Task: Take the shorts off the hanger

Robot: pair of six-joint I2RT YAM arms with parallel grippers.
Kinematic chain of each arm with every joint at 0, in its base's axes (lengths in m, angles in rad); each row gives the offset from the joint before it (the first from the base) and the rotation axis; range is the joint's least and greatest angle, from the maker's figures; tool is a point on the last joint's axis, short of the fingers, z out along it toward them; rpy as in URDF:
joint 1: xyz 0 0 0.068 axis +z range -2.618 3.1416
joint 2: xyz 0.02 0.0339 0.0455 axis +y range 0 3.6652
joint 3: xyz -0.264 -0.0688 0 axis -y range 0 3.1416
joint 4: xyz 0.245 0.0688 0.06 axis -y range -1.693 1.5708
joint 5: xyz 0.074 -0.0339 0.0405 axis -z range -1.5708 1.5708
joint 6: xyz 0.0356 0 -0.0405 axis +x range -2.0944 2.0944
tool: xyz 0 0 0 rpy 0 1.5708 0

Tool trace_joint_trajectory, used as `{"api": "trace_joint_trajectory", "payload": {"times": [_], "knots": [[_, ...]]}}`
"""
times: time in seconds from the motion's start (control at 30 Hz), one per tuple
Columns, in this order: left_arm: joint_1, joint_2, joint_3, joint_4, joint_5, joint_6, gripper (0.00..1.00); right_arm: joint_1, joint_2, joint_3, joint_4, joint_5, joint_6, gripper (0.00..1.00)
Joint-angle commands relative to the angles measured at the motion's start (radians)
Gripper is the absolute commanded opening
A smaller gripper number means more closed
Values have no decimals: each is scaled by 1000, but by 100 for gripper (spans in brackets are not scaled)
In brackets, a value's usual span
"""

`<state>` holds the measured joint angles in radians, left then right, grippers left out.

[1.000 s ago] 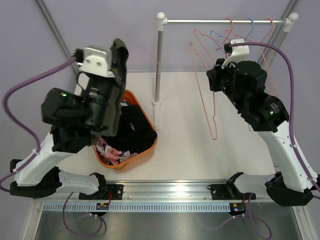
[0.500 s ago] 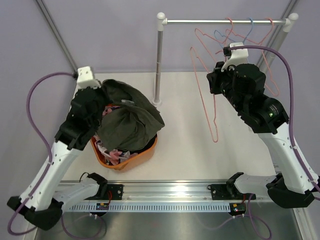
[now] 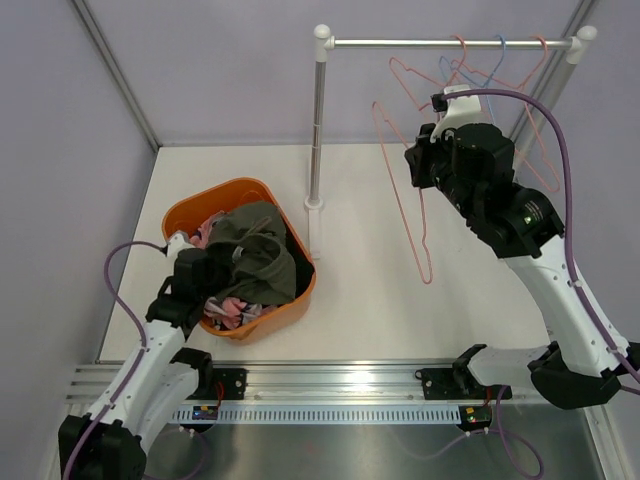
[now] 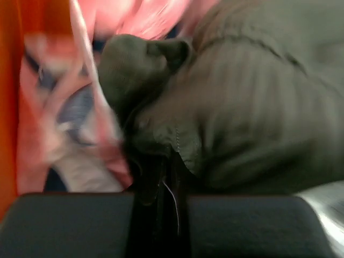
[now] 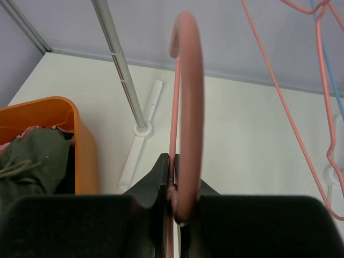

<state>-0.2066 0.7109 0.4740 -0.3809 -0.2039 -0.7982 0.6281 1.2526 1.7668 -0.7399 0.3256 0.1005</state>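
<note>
One pair lands: my left claw (image 4: 161, 185), still pinching the olive shorts (image 3: 255, 255), now rests in the orange basket (image 3: 215, 192); my right claw (image 5: 174, 177) grips a bare pink hanger (image 5: 192, 80).

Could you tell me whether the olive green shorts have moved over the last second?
Yes: the olive green shorts have come down into the orange basket, left of the rack post.

No legible txt, labels or nos. on anything here.
</note>
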Motion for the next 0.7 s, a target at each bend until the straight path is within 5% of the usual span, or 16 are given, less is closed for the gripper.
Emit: {"api": "trace_joint_trajectory", "payload": {"times": [0.0, 0.13, 0.17, 0.4, 0.67], "knots": [[3, 36, -113, 138, 236, -173, 11, -4, 16, 11, 14, -23, -18, 0], [3, 16, -85, 110, 229, -127, 72, -4, 37, 25, 1, -33, -24, 0], [3, -2, -42, 84, 215, -113, 97, -4, 42, 25, 2, -34, -25, 0], [1, -168, 242, -140, 75, 85, 99, -21, 80, 59, 2, -45, -50, 0], [3, -180, 430, -231, 49, 246, 99, -197, 155, 123, 55, -307, -64, 0]]}}
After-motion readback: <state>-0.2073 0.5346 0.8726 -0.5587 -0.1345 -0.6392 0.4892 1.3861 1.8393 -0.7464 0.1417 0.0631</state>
